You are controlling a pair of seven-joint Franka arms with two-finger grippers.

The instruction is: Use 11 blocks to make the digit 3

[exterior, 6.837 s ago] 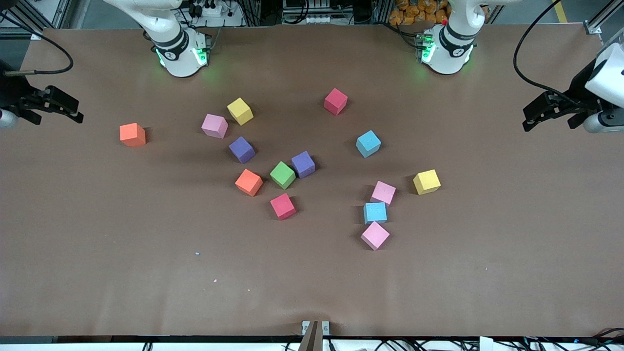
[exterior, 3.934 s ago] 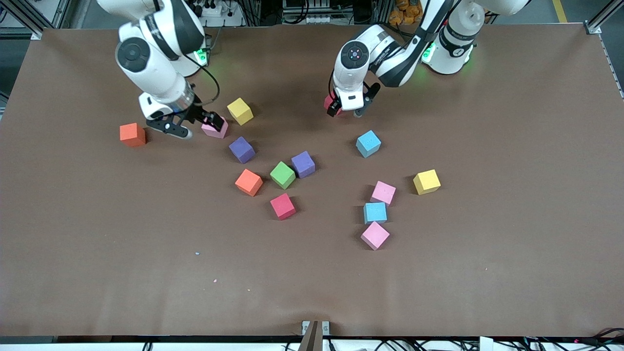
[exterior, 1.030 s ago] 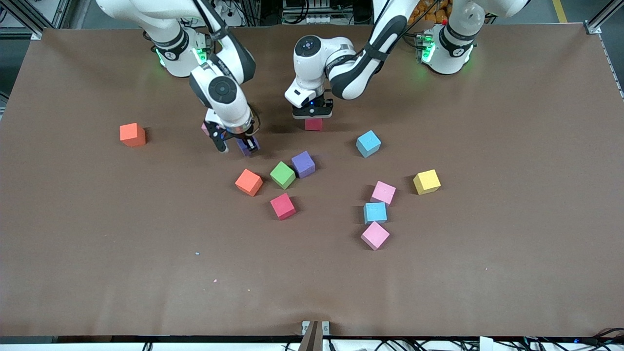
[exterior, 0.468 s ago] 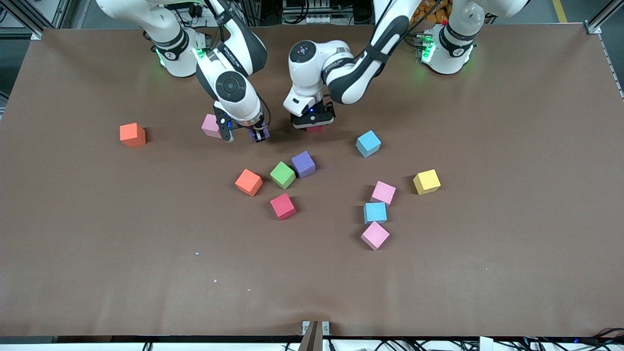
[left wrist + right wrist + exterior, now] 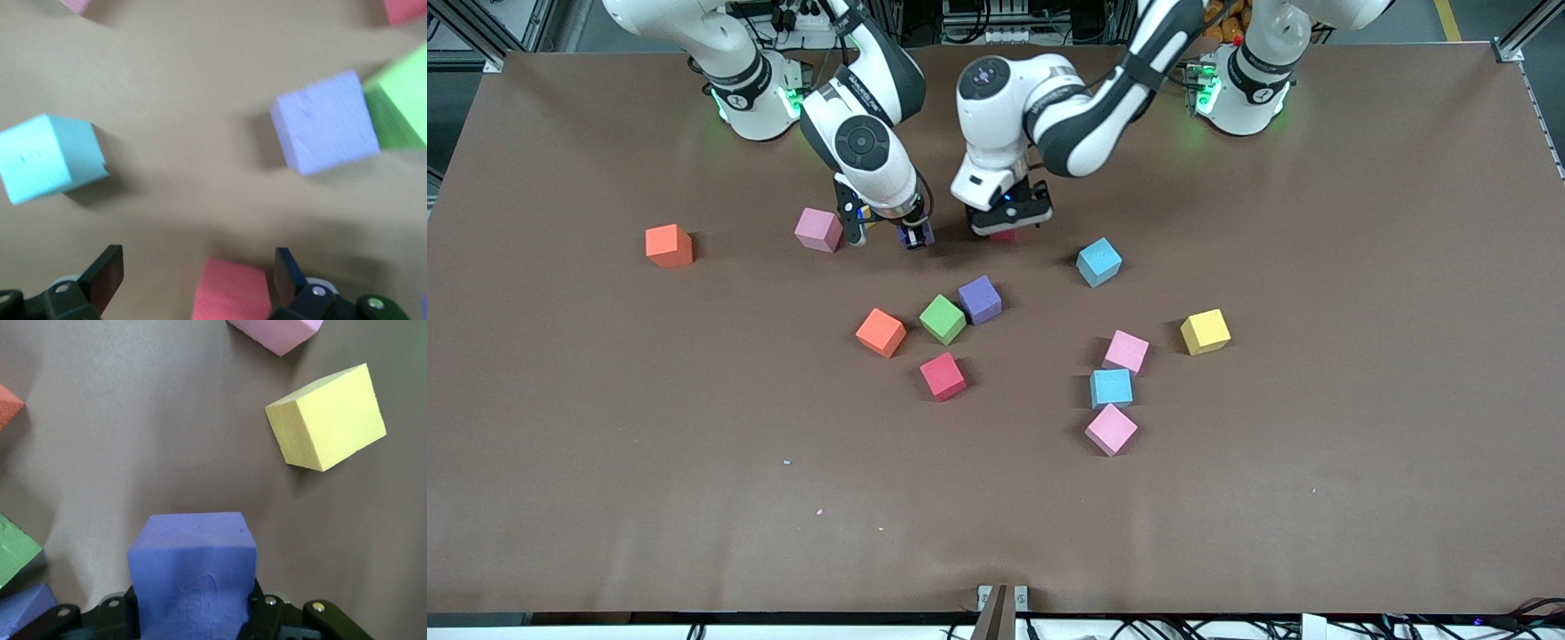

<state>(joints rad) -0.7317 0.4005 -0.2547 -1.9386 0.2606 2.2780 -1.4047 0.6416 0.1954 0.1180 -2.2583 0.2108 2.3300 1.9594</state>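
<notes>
1. Blocks, from the right arm's end of the table: an orange block [image 5: 669, 245] sits well apart from both grippers, and a pink block [image 5: 819, 229] lies just beside the right gripper [image 5: 887, 233].
2. Your right gripper has its fingers clamped on a purple block [image 5: 193, 568], raised off the brown table [image 5: 605, 427]; a yellow block [image 5: 326, 417] lies on the table close to those fingers.
3. Your left gripper [image 5: 1009, 222] stands with fingers [image 5: 107, 275] spread wide, holding nothing; a crimson block [image 5: 230, 291] rests on the table between them, touching neither as far as you can see.
4. Nearer the front camera than both grippers: a second orange block [image 5: 880, 332], a green block [image 5: 943, 319] touching a second purple block [image 5: 980, 299], and a second crimson block [image 5: 943, 376].
5. Toward the left arm's end: a light blue block [image 5: 1098, 261] near the open fingers, then a pink [image 5: 1126, 352], light blue [image 5: 1111, 388] and pink block [image 5: 1111, 430] in a close line, and a second yellow block [image 5: 1205, 332].
</notes>
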